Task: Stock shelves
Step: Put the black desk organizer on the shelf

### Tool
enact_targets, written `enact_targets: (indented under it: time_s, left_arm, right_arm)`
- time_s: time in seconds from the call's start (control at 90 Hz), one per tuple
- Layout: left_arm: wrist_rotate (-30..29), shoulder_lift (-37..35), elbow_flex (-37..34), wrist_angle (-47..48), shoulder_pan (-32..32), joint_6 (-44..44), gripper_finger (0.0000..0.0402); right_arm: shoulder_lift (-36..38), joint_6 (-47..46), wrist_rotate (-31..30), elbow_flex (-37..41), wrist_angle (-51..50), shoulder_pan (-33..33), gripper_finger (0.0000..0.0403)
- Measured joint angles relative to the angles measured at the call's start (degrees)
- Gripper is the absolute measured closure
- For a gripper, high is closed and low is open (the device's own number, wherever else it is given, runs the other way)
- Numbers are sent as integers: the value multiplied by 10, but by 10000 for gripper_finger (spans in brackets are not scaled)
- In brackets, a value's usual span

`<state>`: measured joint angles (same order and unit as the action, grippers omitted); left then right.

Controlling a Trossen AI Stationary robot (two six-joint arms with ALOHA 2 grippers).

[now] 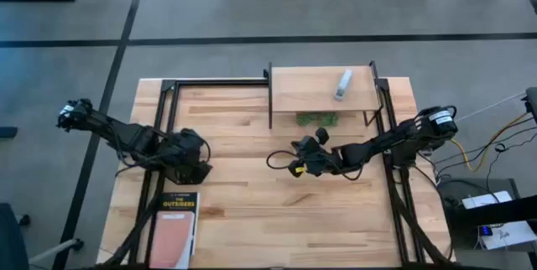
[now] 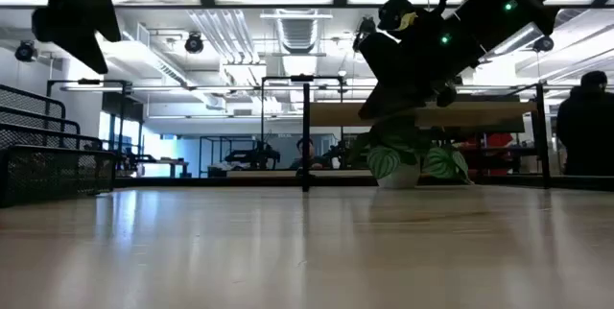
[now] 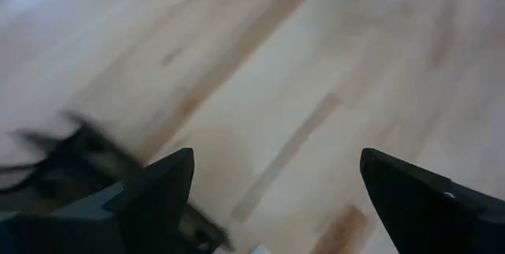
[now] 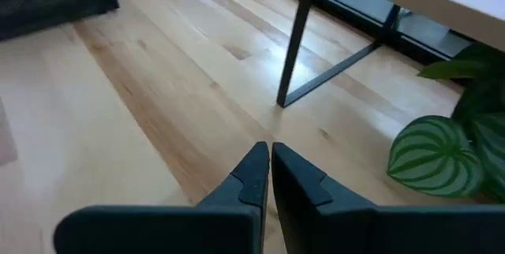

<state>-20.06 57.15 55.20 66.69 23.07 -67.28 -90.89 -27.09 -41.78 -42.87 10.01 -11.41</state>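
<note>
I'm seeing the small light-wood riser shelf on black legs (image 1: 321, 89) standing at the table's far edge; my right gripper (image 1: 295, 158) is hovering just before it, fingers together; left gripper (image 1: 195, 172), fingers apart, is hovering well left.

Lab or open workshop: exposed ceiling ducts (image 2: 225, 31), strip lights (image 2: 288, 2), distant workbenches (image 2: 254, 155).

The high view looks straight down on the whole table (image 1: 277, 211); the low view sits at tabletop height, facing twelve o'clock. Both share the shelf (image 1: 323, 90), as does the close right wrist view.
</note>
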Motion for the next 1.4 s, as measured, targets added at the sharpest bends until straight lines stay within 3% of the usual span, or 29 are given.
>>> enact_targets:
  time_s: [0.167, 0.433, 0.533, 0.767, 1.111, 1.4]
  left_arm:
    - [-2, 31, 41, 117, 0, -49, 54]
    - [8, 40, 36, 185, -1, -92, 54]
    - [11, 40, 36, 238, -3, -154, 54]
    - [16, 24, 22, 234, -5, -209, 54]
    - [62, 31, -43, 232, -15, -234, 54]
    - [62, 39, -59, 216, -15, -236, 54]
  right_arm:
    - [0, 15, 64, 0, 18, -1, 400]
    - [0, 37, 154, 0, 46, -5, 400]
    - [0, 39, 159, 0, 58, -7, 400]
    - [0, 42, 158, 0, 80, -7, 400]
    - [0, 42, 158, 0, 83, -7, 400]
    - [0, 42, 157, 0, 85, -7, 400]
